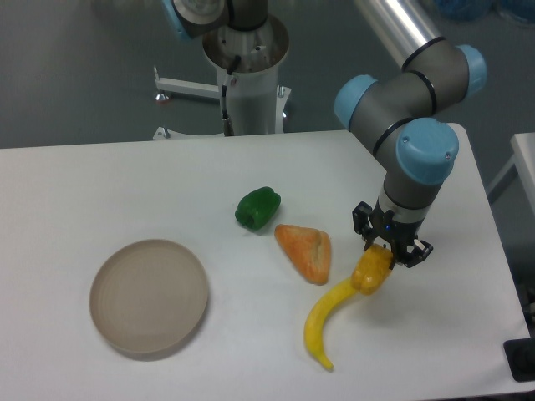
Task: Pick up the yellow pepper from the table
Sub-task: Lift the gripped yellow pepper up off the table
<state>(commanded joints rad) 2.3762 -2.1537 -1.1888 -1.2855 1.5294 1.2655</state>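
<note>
The yellow pepper (370, 273) is a small yellow-orange lump at the right of the white table (100, 192), right under my gripper (383, 254). The black fingers come down onto its top, so the gripper hides the upper part of the pepper. The jaws are closed on it and hold it above the table. The pepper's lower left edge hides the upper tip of the yellow banana (328, 317).
An orange wedge (306, 251) lies just left of the pepper, and a green pepper (257, 208) sits farther up and left. A round beige plate (149, 296) rests at the front left. The table's right edge is close behind the arm.
</note>
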